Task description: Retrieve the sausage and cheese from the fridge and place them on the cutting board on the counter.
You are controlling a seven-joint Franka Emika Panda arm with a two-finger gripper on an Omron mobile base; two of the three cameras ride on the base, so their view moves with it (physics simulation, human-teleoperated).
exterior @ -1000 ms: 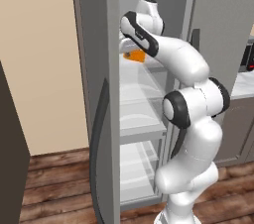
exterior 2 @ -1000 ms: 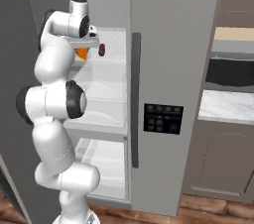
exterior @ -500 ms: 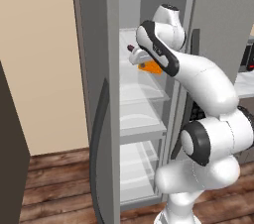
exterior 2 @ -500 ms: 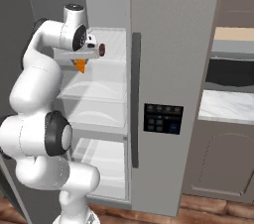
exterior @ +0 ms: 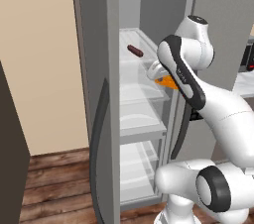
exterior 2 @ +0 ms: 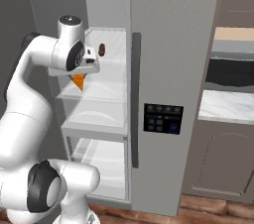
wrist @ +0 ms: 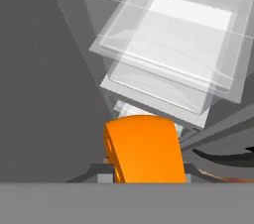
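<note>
Gripper (exterior 2: 79, 78) clamped on cheese (exterior 2: 78, 81), hanging at 6 o'clock below it, just outside fridge (exterior 2: 168, 69). Sausage (exterior: 135, 50) on upper shelf. Risks: wedge slipping loose, clipping door edge.

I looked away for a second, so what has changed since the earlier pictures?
The arm has swung the tool, still shut on the cheese, back out of the fridge toward its open front, the wedge now hanging below it. The sausage stayed on its upper shelf, and the fridge door stayed open.
</note>
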